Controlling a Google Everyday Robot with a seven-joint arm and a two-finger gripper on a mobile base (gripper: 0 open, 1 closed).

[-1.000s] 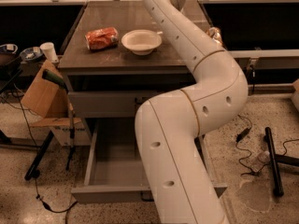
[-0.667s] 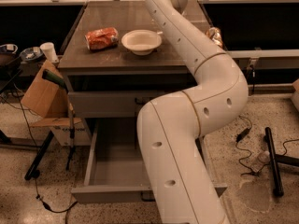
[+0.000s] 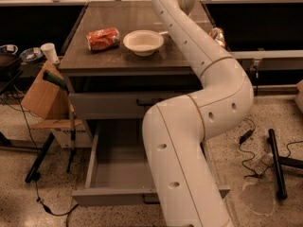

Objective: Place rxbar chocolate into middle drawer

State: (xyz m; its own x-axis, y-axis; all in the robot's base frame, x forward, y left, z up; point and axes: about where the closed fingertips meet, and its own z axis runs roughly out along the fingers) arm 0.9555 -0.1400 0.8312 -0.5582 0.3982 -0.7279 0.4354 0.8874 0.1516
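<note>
White arm [image 3: 203,126] arches over the brown desk [image 3: 118,56]; its pincer sits hidden past the wrist, so its grip cannot be told. The grey middle drawer [image 3: 118,171] stands open, its long axis left-right and its front facing the camera. The rxbar chocolate is hidden.

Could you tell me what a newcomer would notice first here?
The big white arm fills the centre, reaching over the table with its gripper out of sight at the far end. Below, the middle drawer stands open; an orange-red can and white bowl sit on top.
</note>
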